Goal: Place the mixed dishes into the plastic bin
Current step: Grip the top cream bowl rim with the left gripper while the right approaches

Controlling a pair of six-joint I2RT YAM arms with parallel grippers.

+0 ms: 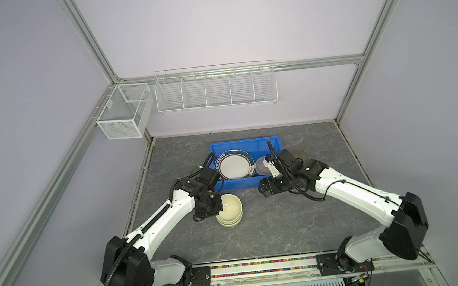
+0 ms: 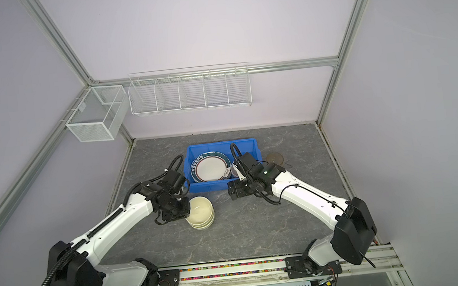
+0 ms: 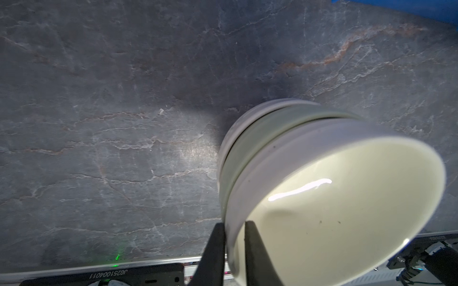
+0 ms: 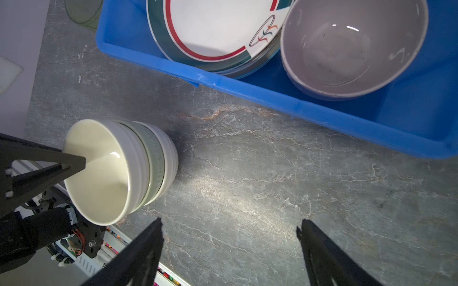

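Three nested bowls (image 1: 229, 213) (image 2: 200, 212) stand on the table in front of the blue plastic bin (image 1: 245, 143) (image 2: 219, 145): cream on top, green in the middle, cream below. My left gripper (image 3: 234, 229) (image 1: 219, 212) is shut on the left rim of the top cream bowl (image 3: 334, 210) (image 4: 99, 168), one finger inside and one outside. In the bin lie a white plate with a teal-red rim (image 1: 235, 167) (image 4: 213, 27) and a lilac bowl (image 1: 261, 166) (image 4: 347, 49). My right gripper (image 4: 229, 222) (image 1: 265, 188) hangs open over bare table.
An amber cup (image 1: 299, 154) (image 2: 274, 158) lies on the table right of the bin, behind my right arm. A green cup (image 4: 84, 12) stands off the bin's left corner. White wire baskets (image 1: 214, 89) hang on the back wall.
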